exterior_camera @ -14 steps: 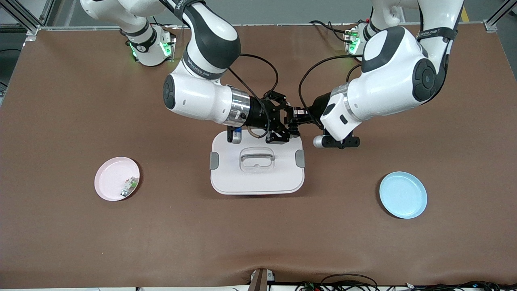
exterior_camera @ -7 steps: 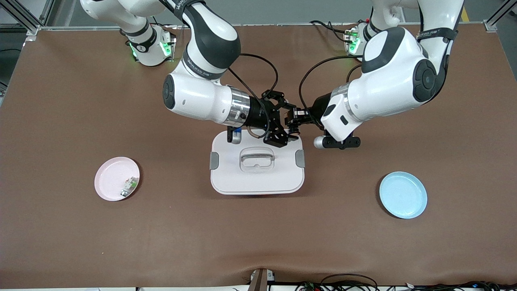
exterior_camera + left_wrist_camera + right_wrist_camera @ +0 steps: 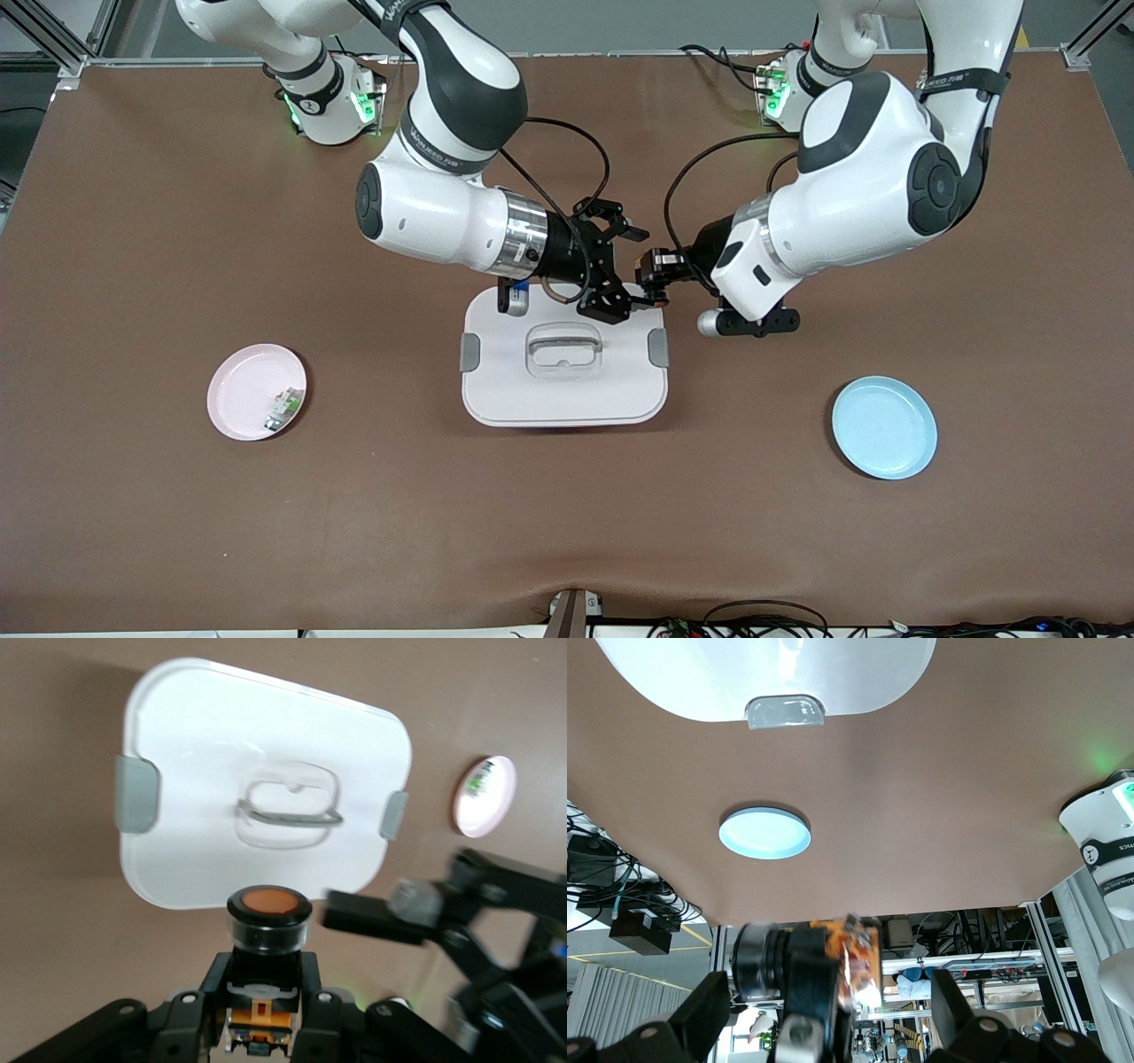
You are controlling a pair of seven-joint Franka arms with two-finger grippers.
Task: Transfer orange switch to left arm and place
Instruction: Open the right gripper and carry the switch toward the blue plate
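Note:
The orange switch (image 3: 266, 904) is a black stub with a round orange face. It is gripped in my left gripper (image 3: 266, 997), which is shut on its body. In the front view the left gripper (image 3: 656, 270) hangs over the box's (image 3: 563, 381) corner farthest from the front camera, toward the left arm's end. My right gripper (image 3: 624, 271) is open over the same box edge, its fingers spread apart just beside the switch. In the right wrist view its open fingers (image 3: 702, 1008) flank the blurred switch (image 3: 849, 957). The white box also shows in the left wrist view (image 3: 204, 744).
A pink plate (image 3: 244, 381) holding a small green-and-white part (image 3: 283, 408) lies toward the right arm's end. A blue plate (image 3: 884, 427) lies toward the left arm's end and shows in the right wrist view (image 3: 765, 833). Brown table mat all around.
The right gripper's fingers have spread off the switch. The left gripper has drawn back a little toward the left arm's end with the switch in it.

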